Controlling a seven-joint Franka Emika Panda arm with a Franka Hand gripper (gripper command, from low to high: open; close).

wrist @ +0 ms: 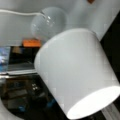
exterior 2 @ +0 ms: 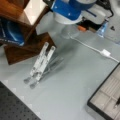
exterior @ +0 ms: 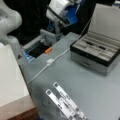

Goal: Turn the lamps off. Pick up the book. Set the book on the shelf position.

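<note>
A white lamp shade (wrist: pixel 75 75) fills the wrist view, tilted, with its round glass base (wrist: pixel 48 22) behind it. In a front view the gripper's blue and white hand (exterior 2: pixel 70 7) sits right over that shade (exterior 2: pixel 63 19) and glass base (exterior 2: pixel 68 31); its fingers are hidden. The hand also shows at the top of a front view (exterior: pixel 70 11). The white book (exterior: pixel 10 75) lies flat on the reddish-brown wooden block (exterior: pixel 23 112) at the left. That book (exterior 2: pixel 37 10) also shows on the block (exterior 2: pixel 27 48), away from the gripper.
A white cord with an inline switch (exterior: pixel 50 61) crosses the grey table; the switch (exterior 2: pixel 106 52) shows in both front views. A grey hinged case (exterior: pixel 97 50) stands open at the right. A folding metal stand (exterior: pixel 65 102) lies near the front. An orange item (exterior: pixel 48 50) sits by the table's edge.
</note>
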